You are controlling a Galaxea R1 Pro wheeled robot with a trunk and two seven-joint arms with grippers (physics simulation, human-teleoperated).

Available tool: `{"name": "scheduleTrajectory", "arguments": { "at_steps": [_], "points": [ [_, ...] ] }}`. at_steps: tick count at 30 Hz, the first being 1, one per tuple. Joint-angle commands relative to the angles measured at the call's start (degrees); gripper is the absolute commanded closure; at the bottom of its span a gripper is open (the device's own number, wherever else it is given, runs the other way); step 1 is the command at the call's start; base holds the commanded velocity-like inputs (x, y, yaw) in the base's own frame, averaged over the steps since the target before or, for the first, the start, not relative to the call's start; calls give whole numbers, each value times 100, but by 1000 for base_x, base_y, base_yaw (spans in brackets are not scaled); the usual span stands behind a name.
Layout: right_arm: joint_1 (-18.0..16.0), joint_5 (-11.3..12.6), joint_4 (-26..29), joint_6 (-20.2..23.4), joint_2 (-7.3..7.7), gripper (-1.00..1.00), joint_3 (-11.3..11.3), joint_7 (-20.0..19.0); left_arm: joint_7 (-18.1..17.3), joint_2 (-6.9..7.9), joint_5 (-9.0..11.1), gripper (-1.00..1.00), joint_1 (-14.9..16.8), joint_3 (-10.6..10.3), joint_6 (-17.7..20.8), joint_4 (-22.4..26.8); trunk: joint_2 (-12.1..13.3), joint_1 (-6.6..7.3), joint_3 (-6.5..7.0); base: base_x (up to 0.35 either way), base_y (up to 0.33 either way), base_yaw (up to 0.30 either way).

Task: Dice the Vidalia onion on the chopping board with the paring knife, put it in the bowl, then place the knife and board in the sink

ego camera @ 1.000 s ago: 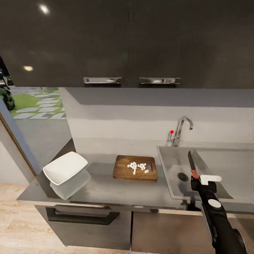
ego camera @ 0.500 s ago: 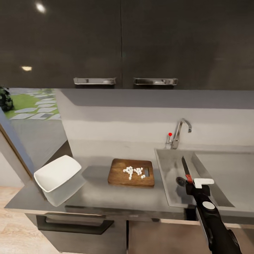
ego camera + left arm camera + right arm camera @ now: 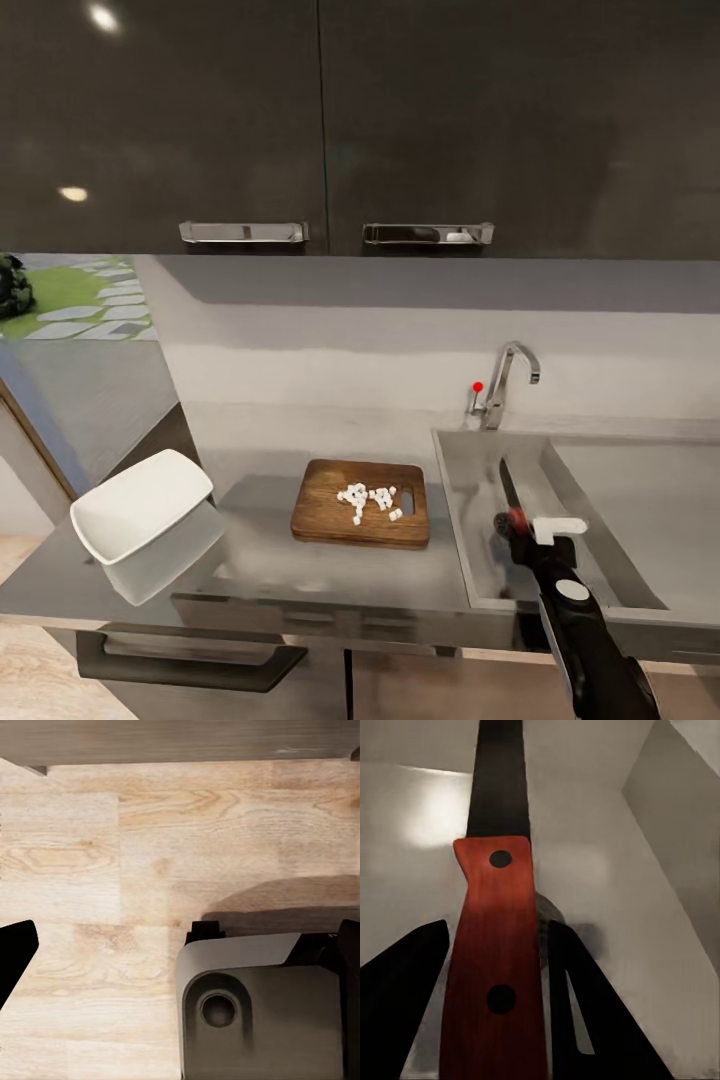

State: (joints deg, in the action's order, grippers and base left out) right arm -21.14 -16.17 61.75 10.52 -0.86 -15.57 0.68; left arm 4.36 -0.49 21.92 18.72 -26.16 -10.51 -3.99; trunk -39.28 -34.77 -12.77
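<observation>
1 paring knife is gripped by the right hand over the sink. Roughly 12 onion pieces lie on 1 chopping board; 1 bowl is seen on the surface. The left hand is empty.

kitchen: steel sink with tap, grey countertop, dark wall cabinets.
</observation>
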Motion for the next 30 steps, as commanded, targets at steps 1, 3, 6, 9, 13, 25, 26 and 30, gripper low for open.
{"name": "scheduleTrajectory", "arguments": {
  "at_steps": [1,3,6,9,13,25,26,30],
  "points": [
    [-4,-54,-102,23,-43,100,-8,0,3,-4,40,-100,8,-47,-33,-23,-8,-1,-9,0,0,0],
    [-4,-56,-269,2,-78,100,-8,2,3,-4,40,-100,8,-47,-31,-23,-8,-1,-9,0,0,0],
    [-4,-54,-332,13,-88,100,-8,-10,3,-4,40,-100,8,-47,-30,-23,-8,-1,-9,0,0,0],
    [-4,-53,-430,23,-90,100,-8,-14,2,-5,40,-100,8,-47,-30,-23,-8,-1,-9,0,0,0],
    [-4,-53,-507,14,-90,100,-8,-15,3,-4,40,-100,8,-47,-30,-23,-8,-1,-9,103,0,0],
    [-4,-53,-593,29,-90,100,-12,-22,3,-4,40,-100,8,-47,-30,-23,-8,-1,-9,203,0,0],
    [-4,-53,-606,29,-90,100,-12,-23,3,-4,40,-100,8,-47,-30,-23,-8,-1,-9,215,0,0],
    [-4,-53,-790,3,-90,100,-16,-24,3,-4,40,-100,8,-47,-30,-23,-8,-1,-9,255,0,0]
  ]
}}
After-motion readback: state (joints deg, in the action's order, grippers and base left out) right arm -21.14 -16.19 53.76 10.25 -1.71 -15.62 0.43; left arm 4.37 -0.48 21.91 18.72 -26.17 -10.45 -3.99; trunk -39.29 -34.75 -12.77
